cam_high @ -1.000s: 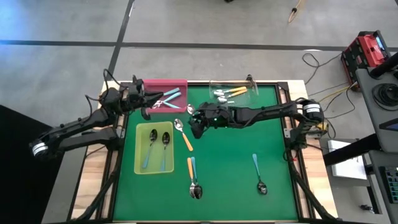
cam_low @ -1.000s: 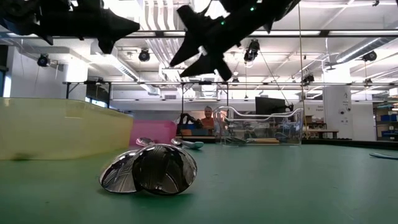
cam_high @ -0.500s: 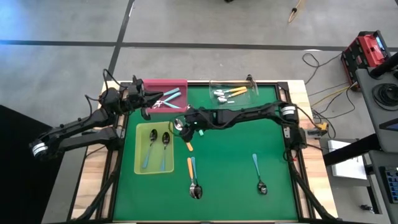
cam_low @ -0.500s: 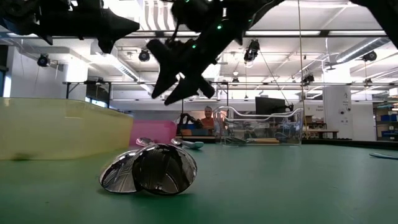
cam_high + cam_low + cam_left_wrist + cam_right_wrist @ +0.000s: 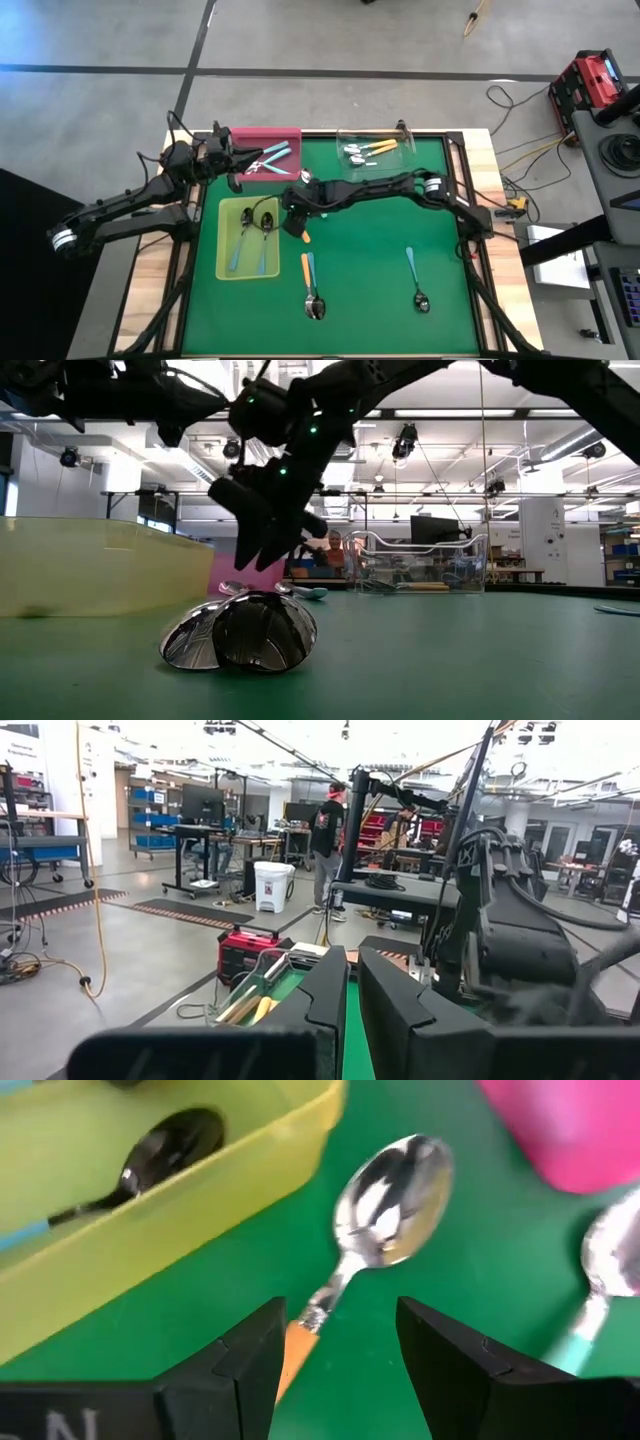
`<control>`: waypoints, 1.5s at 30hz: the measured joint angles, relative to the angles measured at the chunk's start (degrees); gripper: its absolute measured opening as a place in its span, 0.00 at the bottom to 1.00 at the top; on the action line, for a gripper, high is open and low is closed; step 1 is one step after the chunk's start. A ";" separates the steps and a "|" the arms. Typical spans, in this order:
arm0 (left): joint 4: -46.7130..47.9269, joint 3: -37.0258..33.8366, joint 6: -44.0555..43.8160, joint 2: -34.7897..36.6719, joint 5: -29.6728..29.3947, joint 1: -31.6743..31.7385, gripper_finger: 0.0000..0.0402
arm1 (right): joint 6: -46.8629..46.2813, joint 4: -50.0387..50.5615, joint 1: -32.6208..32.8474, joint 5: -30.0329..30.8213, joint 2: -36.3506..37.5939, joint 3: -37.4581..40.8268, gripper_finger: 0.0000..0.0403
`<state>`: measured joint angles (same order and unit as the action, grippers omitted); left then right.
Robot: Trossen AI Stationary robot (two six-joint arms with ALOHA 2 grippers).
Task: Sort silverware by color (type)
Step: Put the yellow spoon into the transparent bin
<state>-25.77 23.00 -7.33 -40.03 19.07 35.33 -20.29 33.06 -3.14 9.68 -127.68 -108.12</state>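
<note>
Orange-handled metal spoon [image 5: 375, 1210] lies on green mat [image 5: 380, 240], just beside yellow-green rectangular tray [image 5: 225, 262] rim, near pink tray [image 5: 570, 1125]. Right gripper [image 5: 335, 1360] hangs over its handle, fingers spread, not touching. Left gripper [image 5: 240, 170], fingers together, waits by the pink tray. No legible writing.
</note>
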 joint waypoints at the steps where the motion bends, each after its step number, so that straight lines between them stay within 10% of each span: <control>1: 0.11 0.00 0.01 -0.02 -0.01 0.00 0.03 | 0.98 0.45 0.26 0.02 -0.55 -0.69 0.45; 29: 0.47 0.00 0.22 0.00 -0.02 0.00 0.03 | -0.72 -2.67 2.41 3.95 -1.88 3.57 0.44; 45: 0.47 0.00 0.22 0.00 -0.04 -0.01 0.03 | -6.23 -3.76 1.99 1.12 -1.59 5.16 0.11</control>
<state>-25.30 23.00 -7.12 -40.03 19.03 35.32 -26.52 29.30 -1.15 10.80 -129.27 -102.96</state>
